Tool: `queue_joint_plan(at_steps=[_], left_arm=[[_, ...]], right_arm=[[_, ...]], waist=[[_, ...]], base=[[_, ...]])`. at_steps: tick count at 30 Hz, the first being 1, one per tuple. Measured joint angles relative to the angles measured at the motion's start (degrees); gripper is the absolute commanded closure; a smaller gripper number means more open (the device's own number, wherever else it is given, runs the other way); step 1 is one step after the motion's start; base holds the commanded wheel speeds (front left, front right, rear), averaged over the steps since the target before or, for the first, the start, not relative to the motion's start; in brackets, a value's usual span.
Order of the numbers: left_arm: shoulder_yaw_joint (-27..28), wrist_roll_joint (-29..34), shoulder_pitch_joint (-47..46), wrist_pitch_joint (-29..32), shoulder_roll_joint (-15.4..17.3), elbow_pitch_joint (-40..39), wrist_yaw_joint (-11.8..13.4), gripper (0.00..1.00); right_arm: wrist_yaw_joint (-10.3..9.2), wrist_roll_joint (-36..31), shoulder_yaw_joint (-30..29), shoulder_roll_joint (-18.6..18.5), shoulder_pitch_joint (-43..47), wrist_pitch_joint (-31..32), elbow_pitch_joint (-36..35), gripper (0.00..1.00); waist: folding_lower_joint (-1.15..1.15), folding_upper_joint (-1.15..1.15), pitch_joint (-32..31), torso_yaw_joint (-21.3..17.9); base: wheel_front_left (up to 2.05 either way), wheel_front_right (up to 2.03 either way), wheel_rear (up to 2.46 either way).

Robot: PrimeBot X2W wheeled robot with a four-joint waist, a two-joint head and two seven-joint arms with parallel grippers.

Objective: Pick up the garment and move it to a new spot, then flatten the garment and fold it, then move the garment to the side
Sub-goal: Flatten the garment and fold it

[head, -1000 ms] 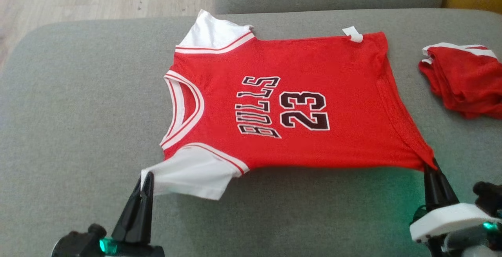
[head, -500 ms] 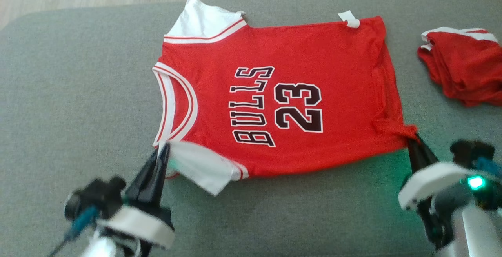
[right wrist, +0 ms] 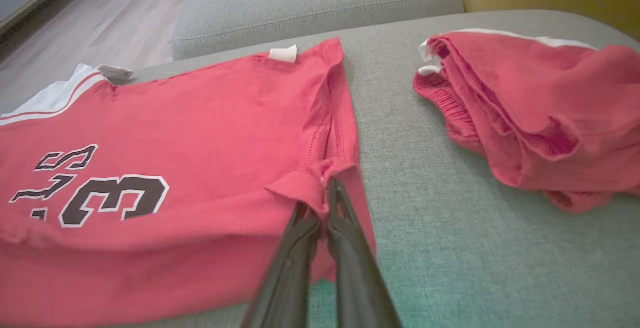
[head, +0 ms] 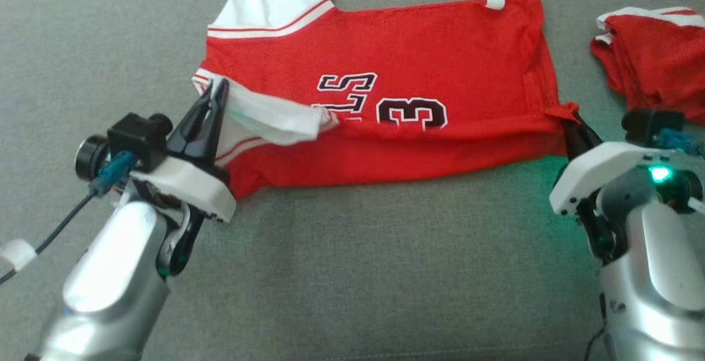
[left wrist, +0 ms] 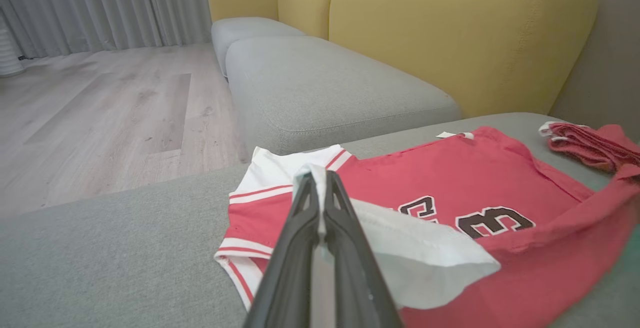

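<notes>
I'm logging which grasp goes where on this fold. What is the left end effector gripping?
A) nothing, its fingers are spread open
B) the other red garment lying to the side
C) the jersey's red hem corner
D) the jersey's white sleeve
D: the left end effector is shut on the white sleeve, which lies folded over the front of the red jersey.

Red jersey point(head: 440, 36), near edge folded over

Living room: yellow sofa point(left wrist: 450, 32), curtains point(left wrist: 100, 7), wood floor point(left wrist: 100, 117).
</notes>
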Motion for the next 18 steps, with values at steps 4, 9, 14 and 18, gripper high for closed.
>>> queue_joint_plan(at_steps=[4, 9, 14, 18], left_arm=[[0.3, 0.8, -2.6, -2.7, -1.3, 5.0, 0.0, 1.00], [0.4, 1.3, -5.5, -5.9, -2.4, 9.8, 0.0, 1.00], [1.5, 1.8, -7.8, -9.7, -3.4, 13.5, 0.3, 0.90], [1.6, 1.9, -8.9, -11.9, -3.8, 15.3, -0.1, 0.00]], right_arm=[[0.00, 0.0, 0.5, 0.0, -2.9, -0.5, 3.6, 1.00], [0.00, 0.0, 0.8, -0.1, -5.3, -1.5, 7.2, 0.97], [0.00, 1.3, 1.5, -0.1, -7.2, -3.9, 9.4, 0.00], [0.00, 2.3, 2.3, -0.1, -8.4, -6.3, 10.2, 0.00]], waist=[[0.00, 0.00, 1.1, -0.7], [-0.01, 0.00, 1.9, -1.2], [-0.01, 0.00, 2.4, -1.3], [-0.01, 0.00, 2.5, -1.4]], base=[[0.00, 0.00, 0.00], [0.00, 0.00, 0.00], [0.00, 0.00, 0.00], [0.00, 0.00, 0.00]])
